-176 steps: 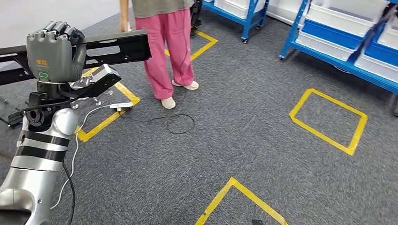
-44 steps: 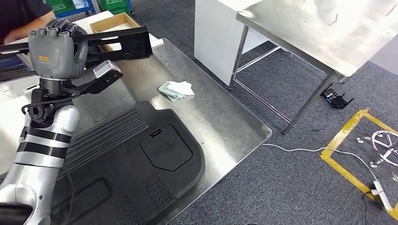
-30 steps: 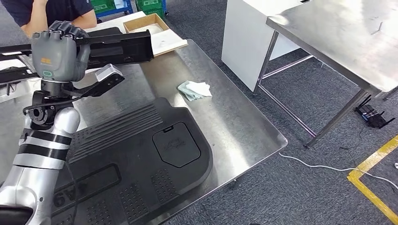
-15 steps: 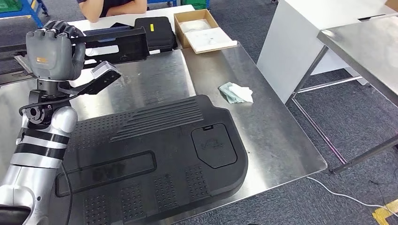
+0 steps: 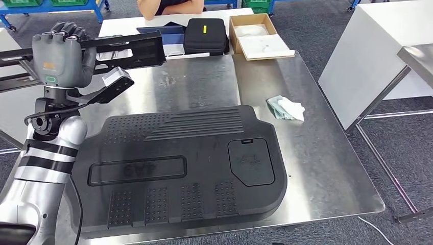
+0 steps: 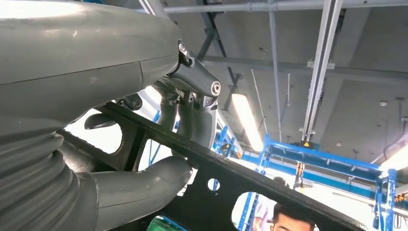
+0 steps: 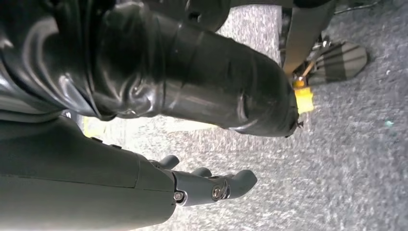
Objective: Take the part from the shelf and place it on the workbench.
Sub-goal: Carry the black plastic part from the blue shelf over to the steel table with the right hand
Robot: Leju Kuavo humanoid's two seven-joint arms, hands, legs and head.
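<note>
Left hand (image 5: 61, 58) fingers (image 6: 192, 115) wrap the black part (image 5: 127, 51) (long axis level, crosswise)

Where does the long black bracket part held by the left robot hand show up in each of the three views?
Head view: the black bracket part runs across the upper left, gripped by the left robot hand above the workbench.
Left wrist view: the part crosses diagonally, with holes, between thumb and fingers.
Right wrist view: not in it; carpet and the right robot hand.
Shared landmark: the left robot hand's grey thumb.
</note>
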